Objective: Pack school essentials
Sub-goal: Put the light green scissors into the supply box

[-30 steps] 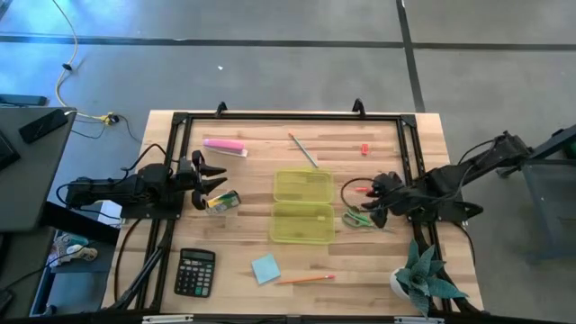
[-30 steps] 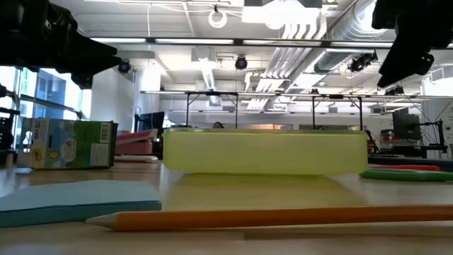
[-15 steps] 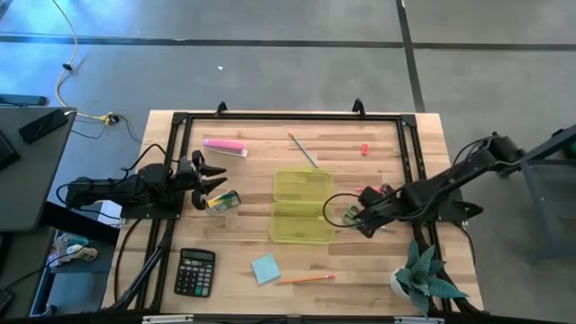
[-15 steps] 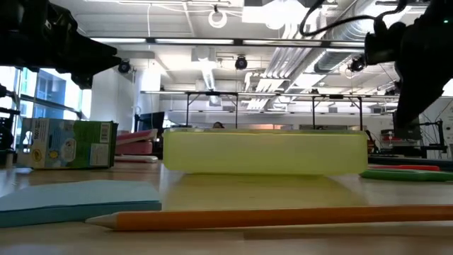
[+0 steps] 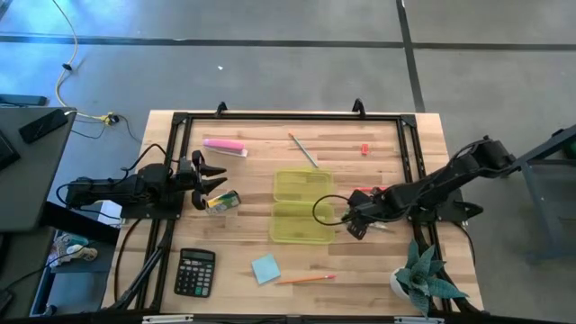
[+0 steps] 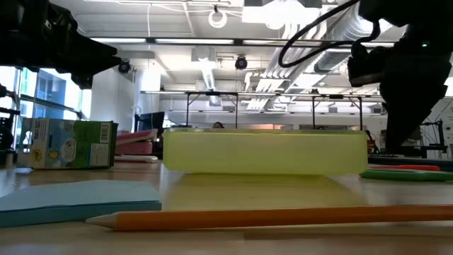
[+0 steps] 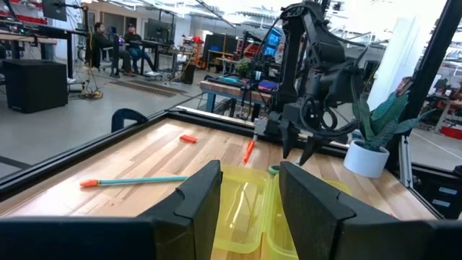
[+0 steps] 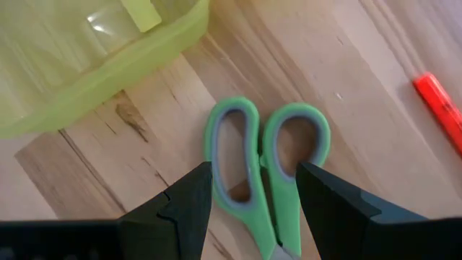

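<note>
My right gripper [image 8: 256, 206] is open and hovers just above the green-handled scissors [image 8: 263, 155], one finger on each side of the handle loops, touching nothing. The scissors lie flat on the table right of the open yellow-green case [image 5: 302, 207]. My left gripper [image 5: 209, 184] is open and waits at the table's left side, beside the crayon box [image 5: 222, 202]. The light-blue note pad [image 5: 265, 268] and orange pencil [image 5: 306, 280] lie near the front edge. The thin greenish pencil [image 5: 303, 150] and tiny red piece [image 5: 364, 148] lie toward the far edge.
A pink bar [image 5: 225, 146] lies far left, a calculator [image 5: 194, 272] near left, a potted plant [image 5: 423, 279] at the near right corner. An orange-red marker [image 8: 440, 108] lies close beside the scissors. A black frame [image 5: 288, 116] borders the table.
My right gripper has moved toward the table's left, from right of the scissors to over their handles, close to the case, and has come down. The scissors and the other things have stayed where they were.
</note>
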`<action>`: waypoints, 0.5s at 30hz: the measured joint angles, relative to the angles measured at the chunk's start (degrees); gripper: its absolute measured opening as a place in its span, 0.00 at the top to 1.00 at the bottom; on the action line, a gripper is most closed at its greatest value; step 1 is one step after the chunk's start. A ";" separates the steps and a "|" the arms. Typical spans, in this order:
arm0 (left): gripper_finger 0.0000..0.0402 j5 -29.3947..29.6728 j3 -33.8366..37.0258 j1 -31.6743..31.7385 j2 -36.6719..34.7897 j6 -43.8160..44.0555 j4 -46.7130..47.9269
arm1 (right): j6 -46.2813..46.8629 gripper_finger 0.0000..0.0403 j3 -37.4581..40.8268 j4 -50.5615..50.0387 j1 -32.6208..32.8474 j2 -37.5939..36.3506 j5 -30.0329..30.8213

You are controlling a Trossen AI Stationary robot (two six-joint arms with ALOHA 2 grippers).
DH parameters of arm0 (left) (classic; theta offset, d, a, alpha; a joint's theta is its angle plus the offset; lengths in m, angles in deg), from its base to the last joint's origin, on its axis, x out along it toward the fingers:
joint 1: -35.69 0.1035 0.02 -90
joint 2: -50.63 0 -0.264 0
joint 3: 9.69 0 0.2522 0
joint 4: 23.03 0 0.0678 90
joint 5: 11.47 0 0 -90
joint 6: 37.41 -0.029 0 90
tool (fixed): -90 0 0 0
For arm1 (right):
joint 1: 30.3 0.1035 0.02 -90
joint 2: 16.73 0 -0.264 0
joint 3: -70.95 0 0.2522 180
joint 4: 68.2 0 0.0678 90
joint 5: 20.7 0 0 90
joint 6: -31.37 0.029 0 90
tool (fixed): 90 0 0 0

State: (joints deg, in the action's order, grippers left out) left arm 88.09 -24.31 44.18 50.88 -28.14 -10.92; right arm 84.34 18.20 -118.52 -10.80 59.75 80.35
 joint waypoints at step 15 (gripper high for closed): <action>0.67 0.00 0.00 0.00 0.00 0.05 0.02 | -6.88 0.52 0.00 3.48 -1.90 6.31 -2.44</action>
State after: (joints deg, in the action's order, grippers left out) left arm 88.09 -24.31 44.18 50.88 -28.09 -10.89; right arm 77.46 18.20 -115.04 -12.70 66.05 77.91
